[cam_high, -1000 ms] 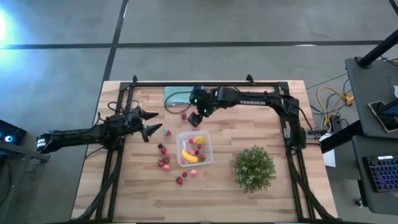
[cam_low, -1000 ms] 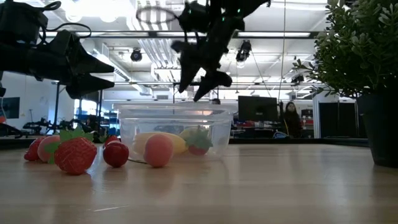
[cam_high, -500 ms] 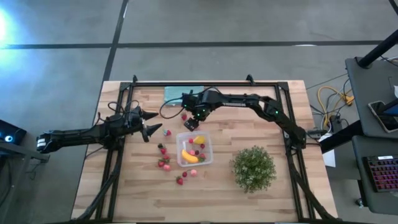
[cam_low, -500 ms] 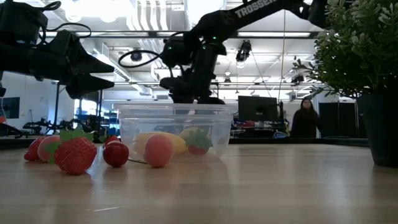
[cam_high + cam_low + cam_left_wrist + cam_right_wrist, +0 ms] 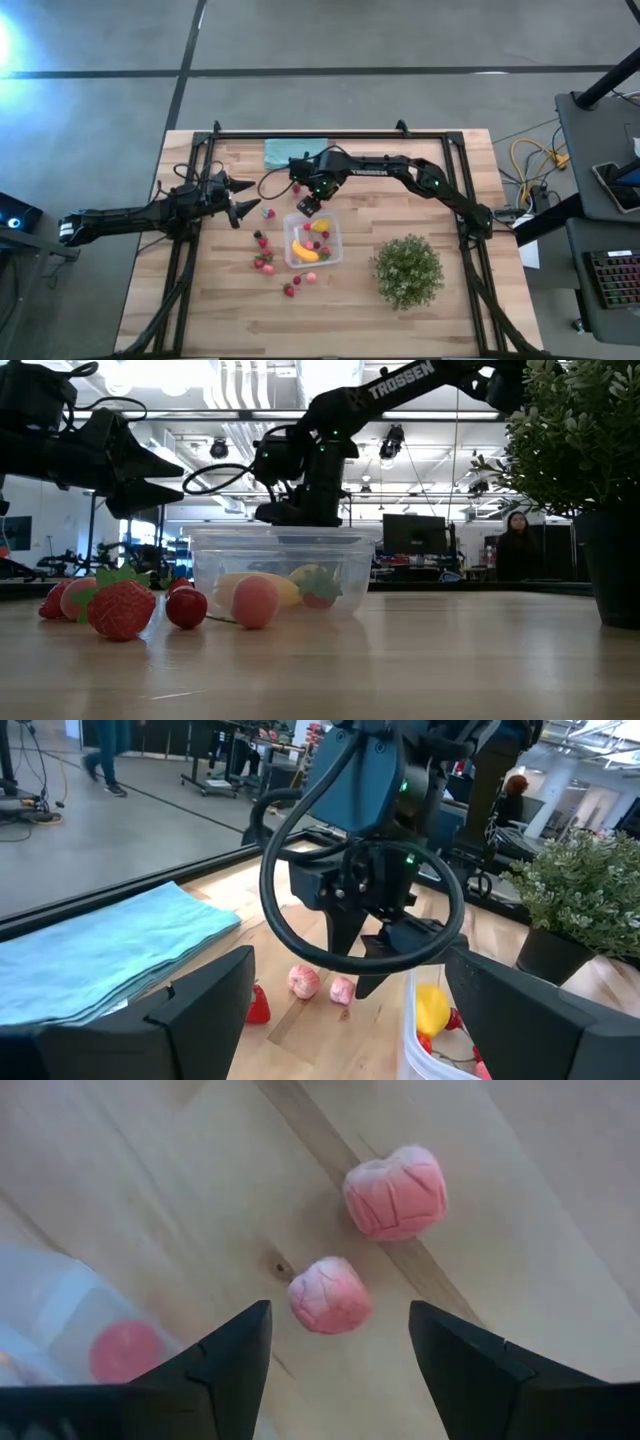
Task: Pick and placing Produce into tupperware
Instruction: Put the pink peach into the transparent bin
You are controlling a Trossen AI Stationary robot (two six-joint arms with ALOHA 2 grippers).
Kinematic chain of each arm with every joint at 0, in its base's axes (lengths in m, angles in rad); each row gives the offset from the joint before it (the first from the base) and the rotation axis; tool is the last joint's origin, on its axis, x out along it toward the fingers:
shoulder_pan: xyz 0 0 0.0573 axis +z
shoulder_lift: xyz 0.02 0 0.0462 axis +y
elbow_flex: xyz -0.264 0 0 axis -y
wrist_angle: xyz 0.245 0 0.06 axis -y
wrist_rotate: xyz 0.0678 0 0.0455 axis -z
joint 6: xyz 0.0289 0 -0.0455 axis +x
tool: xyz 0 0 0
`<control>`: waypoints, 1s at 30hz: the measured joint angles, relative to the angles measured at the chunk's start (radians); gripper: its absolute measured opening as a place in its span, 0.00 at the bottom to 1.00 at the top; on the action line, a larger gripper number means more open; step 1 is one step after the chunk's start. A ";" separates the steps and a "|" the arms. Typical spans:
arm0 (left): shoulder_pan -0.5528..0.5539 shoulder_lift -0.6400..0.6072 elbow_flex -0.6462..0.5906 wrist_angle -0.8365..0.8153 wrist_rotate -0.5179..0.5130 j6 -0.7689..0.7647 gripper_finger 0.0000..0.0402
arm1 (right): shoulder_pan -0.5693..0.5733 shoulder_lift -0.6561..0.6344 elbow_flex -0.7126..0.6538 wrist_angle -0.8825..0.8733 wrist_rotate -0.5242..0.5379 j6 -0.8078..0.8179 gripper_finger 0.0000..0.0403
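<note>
- Right gripper (image 5: 306, 204) is low over the table, just beside the far corner of the tupperware (image 5: 335, 243). Its two fingers stand apart on both sides of a small pink fruit (image 5: 330, 1294), and they do not press it; the gripper holds nothing.
- Second pink fruit (image 5: 396, 1191) lies near the first one on the bare wood, apart from it. In the left wrist view both pink fruits (image 5: 304, 982) lie side by side under this gripper.
- Tupperware is a clear square container near the middle of the wooden table (image 5: 440, 190). Inside it lie a yellow banana (image 5: 304, 250), a small yellow lemon (image 5: 320, 225) and some small red fruits.
- Loose strawberries (image 5: 263, 262) lie on the table on the left side of the container, and more lie near its front edge. In the low view a big red strawberry (image 5: 122, 607) is nearest to the camera.
- One more small fruit (image 5: 270, 212) lies just in front of the left gripper.
- Left gripper (image 5: 243, 198) hangs above the table on the left side, well apart from the container, with fingers wide open and empty.
- Teal cloth (image 5: 285, 150) lies flat at the far edge of the table.
- Green potted plant (image 5: 408, 269) stands to the right of the container.
</note>
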 joint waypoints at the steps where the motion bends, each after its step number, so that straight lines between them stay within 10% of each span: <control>1: 0.000 0.000 0.000 0.000 0.000 0.000 0.78 | 0.001 0.001 -0.001 0.003 0.000 0.005 0.57; 17: 0.000 -0.002 0.000 0.000 0.000 0.000 0.78 | 0.002 0.033 -0.007 0.044 0.001 0.041 0.55; 30: 0.000 -0.001 0.000 0.000 0.000 0.000 0.78 | 0.000 0.034 -0.007 0.053 0.004 0.017 0.25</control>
